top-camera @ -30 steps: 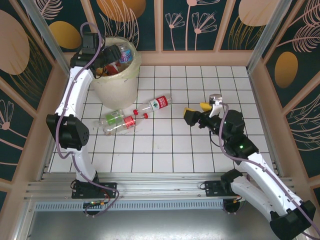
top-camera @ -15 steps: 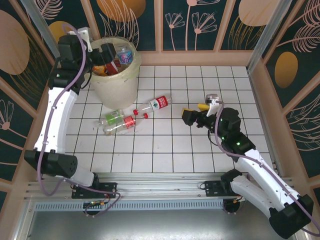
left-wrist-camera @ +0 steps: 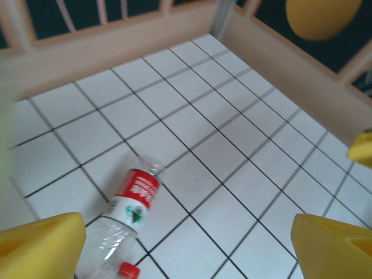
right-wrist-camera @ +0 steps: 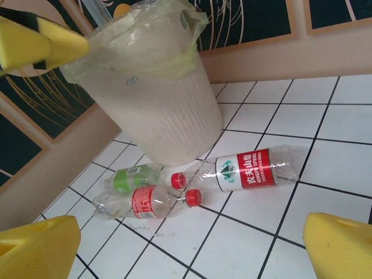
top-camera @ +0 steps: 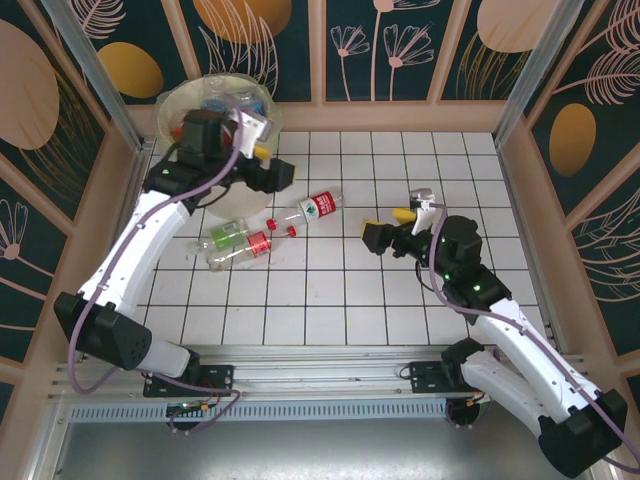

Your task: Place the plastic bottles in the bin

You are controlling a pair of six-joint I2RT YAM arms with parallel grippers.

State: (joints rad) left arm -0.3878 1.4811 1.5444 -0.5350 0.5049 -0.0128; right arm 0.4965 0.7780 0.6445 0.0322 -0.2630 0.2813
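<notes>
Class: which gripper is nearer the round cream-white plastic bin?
Left. The left gripper hangs close beside the round cream-white bin; the right gripper is far off to the bin's right.

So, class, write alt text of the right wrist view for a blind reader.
Three bottles lie on white tiles beside a bag-lined cream bin: two red-labelled, one green-labelled. The right gripper is open, its yellow fingers in the bottom corners.

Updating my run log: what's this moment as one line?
left gripper: open, empty, near bin | right gripper: open, empty | three plastic bottles on table beside bin
</notes>
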